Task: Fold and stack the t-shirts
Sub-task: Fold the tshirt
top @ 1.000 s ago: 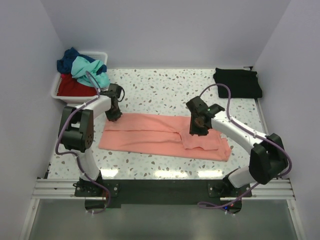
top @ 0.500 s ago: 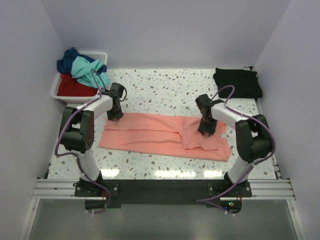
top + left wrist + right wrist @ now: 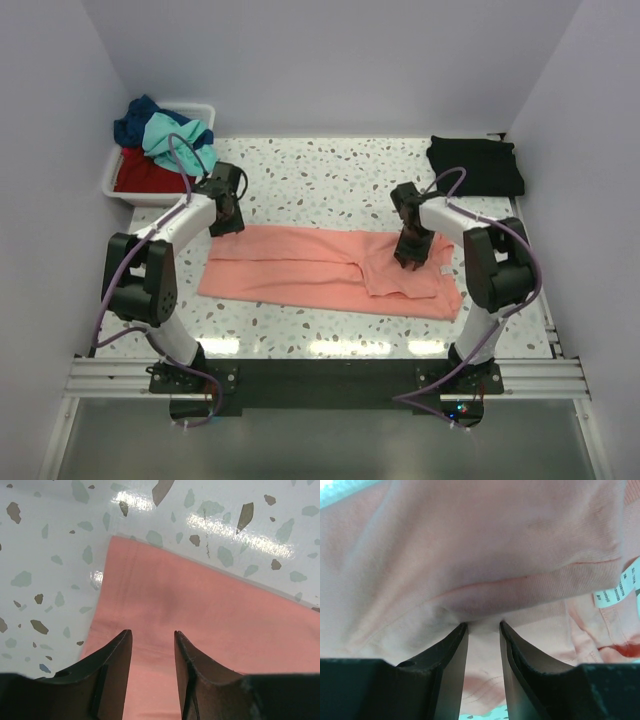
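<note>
Both sets of jaws stand slightly apart over the salmon-pink shirt (image 3: 330, 270) on the counter (image 3: 330, 180); pinch its far edge at both ends evenly before folding.

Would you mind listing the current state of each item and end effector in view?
salmon-pink t-shirt: folded lengthwise, flat on the table
black t-shirt: folded, far right corner
teal, navy and red t-shirts: heaped unfolded in the bin
white bin: full
left end effector: slightly open over the pink shirt's corner
right end effector: slightly open at a pink fold
</note>
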{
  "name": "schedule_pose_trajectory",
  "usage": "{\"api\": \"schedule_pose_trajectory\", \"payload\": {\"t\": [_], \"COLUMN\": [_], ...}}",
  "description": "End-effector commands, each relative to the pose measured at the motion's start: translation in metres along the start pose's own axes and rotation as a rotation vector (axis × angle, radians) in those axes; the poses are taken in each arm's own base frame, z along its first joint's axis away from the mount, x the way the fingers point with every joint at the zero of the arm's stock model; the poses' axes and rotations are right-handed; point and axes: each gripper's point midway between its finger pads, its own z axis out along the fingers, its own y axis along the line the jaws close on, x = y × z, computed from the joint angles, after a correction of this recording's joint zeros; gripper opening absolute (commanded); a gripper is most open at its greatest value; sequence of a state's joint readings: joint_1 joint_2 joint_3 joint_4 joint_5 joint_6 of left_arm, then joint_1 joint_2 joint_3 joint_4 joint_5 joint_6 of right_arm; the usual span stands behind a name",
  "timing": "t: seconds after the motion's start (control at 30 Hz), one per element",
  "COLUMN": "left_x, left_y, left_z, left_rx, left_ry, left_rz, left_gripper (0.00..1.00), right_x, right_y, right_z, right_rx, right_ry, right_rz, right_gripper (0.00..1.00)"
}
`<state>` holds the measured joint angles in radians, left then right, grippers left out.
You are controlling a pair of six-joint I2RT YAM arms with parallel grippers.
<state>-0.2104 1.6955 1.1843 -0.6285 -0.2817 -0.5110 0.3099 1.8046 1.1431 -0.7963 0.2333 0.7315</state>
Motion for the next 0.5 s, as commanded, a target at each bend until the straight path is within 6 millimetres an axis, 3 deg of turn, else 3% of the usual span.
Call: {"api": "schedule_pose_trajectory", "payload": {"t": [0.0, 0.23, 0.27, 0.33, 0.37, 0.43, 0.47], "left_x": [0.001, -0.005, -0.004, 0.0, 0.002, 0.007, 0.008], "left_y": [-0.001, 0.001, 0.001, 0.003, 0.003, 0.005, 0.005], "left_z": [-0.007, -0.014, -0.013, -0.012, -0.011, -0.011, -0.011], "left_rx": [0.019, 0.013, 0.012, 0.007, 0.007, 0.004, 0.005], "left_ry": [-0.001, -0.017, -0.013, 0.006, 0.011, 0.024, 0.025], "left_rz": [0.016, 0.021, 0.026, 0.033, 0.034, 0.038, 0.036], "left_gripper": [0.44, 0.46, 0.46, 0.46, 0.46, 0.46, 0.46], "right_x": [-0.019, -0.073, -0.091, -0.099, -0.116, -0.121, -0.135], "right_y": [0.008, 0.027, 0.039, 0.045, 0.057, 0.066, 0.077], "right_z": [0.028, 0.035, 0.027, 0.038, 0.031, 0.041, 0.036], "right_rx": [0.048, 0.074, 0.049, 0.069, 0.045, 0.046, 0.019], "right_ry": [-0.01, -0.062, -0.098, -0.088, -0.121, -0.108, -0.137], "right_rz": [-0.016, -0.066, -0.061, -0.084, -0.075, -0.09, -0.084], "right_gripper": [0.38, 0.38, 0.37, 0.37, 0.37, 0.37, 0.37]}}
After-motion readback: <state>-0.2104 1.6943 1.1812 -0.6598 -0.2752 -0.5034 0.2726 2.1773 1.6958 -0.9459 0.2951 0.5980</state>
